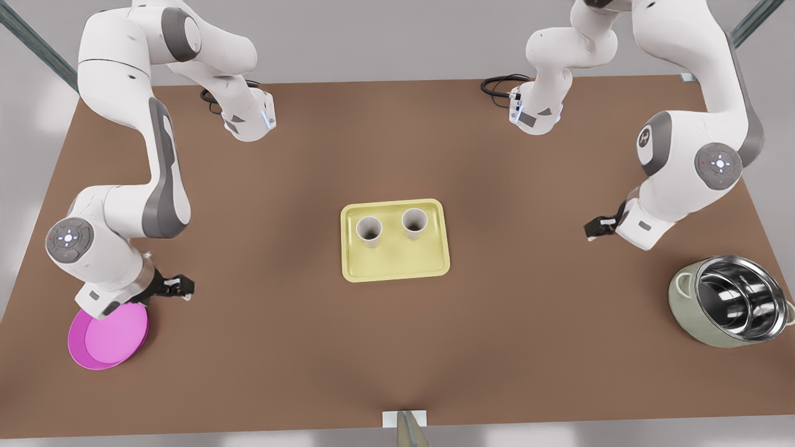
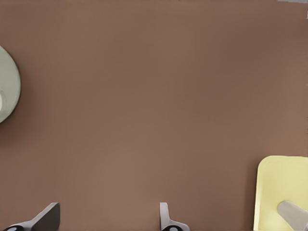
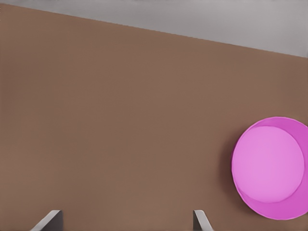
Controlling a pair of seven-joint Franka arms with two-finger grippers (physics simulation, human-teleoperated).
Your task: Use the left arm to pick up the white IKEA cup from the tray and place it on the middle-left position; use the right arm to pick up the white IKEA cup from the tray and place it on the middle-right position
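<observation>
Left gripper (image 1: 593,228) by the pot (image 1: 726,301), right gripper (image 1: 180,285) by the magenta plate (image 1: 109,338); both fingers spread, empty

Matt brown table (image 1: 397,347) — mirror-bright steel inside the pot (image 1: 739,298).

White jointed arms, grey joints, black cables.

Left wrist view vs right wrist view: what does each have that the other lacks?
Left wrist: green pot edge, tray corner with one cup. Right wrist: magenta plate. Both: brown tabletop, plus each arm's own open hand: left hand between pot and tray, right hand near the plate.
</observation>
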